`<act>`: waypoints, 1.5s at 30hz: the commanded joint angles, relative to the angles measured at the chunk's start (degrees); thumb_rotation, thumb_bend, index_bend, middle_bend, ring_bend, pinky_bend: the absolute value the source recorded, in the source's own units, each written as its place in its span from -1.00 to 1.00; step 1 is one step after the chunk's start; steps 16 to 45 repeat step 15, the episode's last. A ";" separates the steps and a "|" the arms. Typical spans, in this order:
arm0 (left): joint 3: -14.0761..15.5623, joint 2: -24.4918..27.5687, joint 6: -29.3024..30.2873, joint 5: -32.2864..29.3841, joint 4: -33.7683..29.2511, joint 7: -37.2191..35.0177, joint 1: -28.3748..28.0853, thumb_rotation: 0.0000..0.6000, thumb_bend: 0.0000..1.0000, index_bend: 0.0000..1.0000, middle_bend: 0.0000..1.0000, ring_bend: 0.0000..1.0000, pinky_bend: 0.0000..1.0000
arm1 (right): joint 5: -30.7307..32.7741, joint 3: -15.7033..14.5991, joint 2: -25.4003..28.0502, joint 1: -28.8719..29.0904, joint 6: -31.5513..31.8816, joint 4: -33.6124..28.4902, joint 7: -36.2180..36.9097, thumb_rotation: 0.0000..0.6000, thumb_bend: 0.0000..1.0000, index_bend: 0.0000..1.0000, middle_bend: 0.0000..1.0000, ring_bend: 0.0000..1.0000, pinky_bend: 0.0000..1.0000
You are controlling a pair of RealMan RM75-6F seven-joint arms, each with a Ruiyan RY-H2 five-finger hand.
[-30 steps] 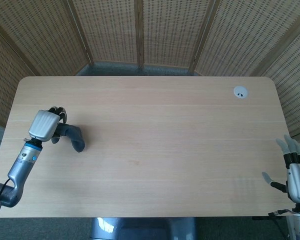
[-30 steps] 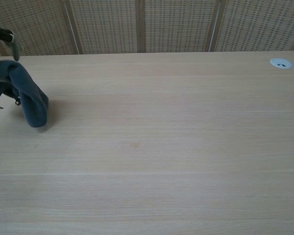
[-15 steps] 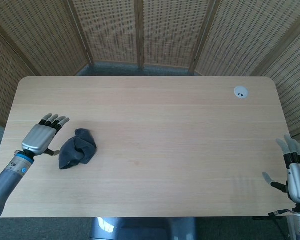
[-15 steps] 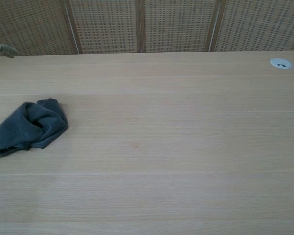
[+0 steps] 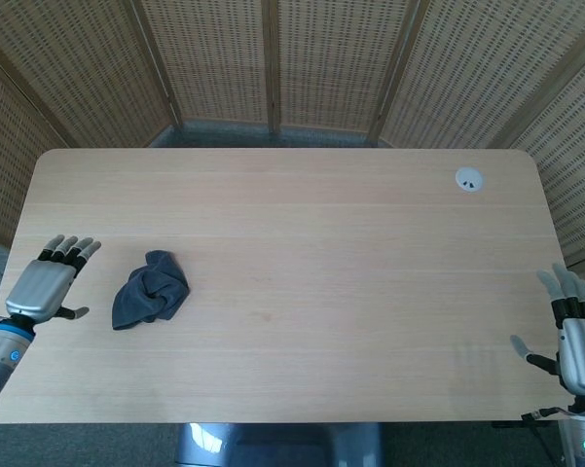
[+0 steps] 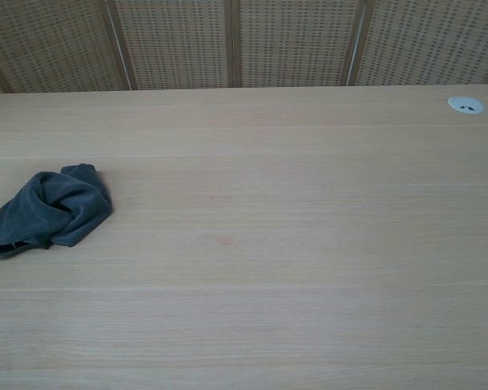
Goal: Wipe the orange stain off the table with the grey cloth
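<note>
The grey cloth (image 5: 150, 290) lies crumpled on the left part of the wooden table; in the chest view the grey cloth (image 6: 50, 211) sits near the left edge. A faint orange stain (image 5: 265, 315) marks the table middle, and the orange stain (image 6: 224, 240) also shows faintly in the chest view. My left hand (image 5: 46, 287) hovers at the table's left edge, fingers spread, holding nothing, a short way left of the cloth. My right hand (image 5: 578, 329) stays at the front right corner, fingers spread and empty. Neither hand shows in the chest view.
A white cable grommet (image 5: 469, 178) is set in the table's far right corner, also seen as the grommet (image 6: 466, 104) in the chest view. Woven wicker screens (image 5: 273, 58) stand behind the table.
My left hand let go of the grey cloth, which dropped onto the table, and the hand then drew back leftward to the table edge. The right hand stayed still.
</note>
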 commanded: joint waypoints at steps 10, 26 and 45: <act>-1.10 -11.85 21.22 7.63 13.46 -17.74 13.35 1.00 -0.99 -0.97 -1.00 -1.00 -0.95 | 1.03 0.21 -0.84 0.37 -0.52 0.67 -2.36 1.00 -0.64 -0.79 -1.00 -1.00 -0.79; -1.53 -10.92 23.45 8.70 12.05 -17.54 14.78 1.00 -0.99 -0.94 -1.00 -1.00 -0.96 | 1.16 0.23 -1.09 0.41 -0.47 0.65 -3.16 1.00 -0.64 -0.79 -1.00 -1.00 -0.79; -1.53 -10.92 23.45 8.70 12.05 -17.54 14.78 1.00 -0.99 -0.94 -1.00 -1.00 -0.96 | 1.16 0.23 -1.09 0.41 -0.47 0.65 -3.16 1.00 -0.64 -0.79 -1.00 -1.00 -0.79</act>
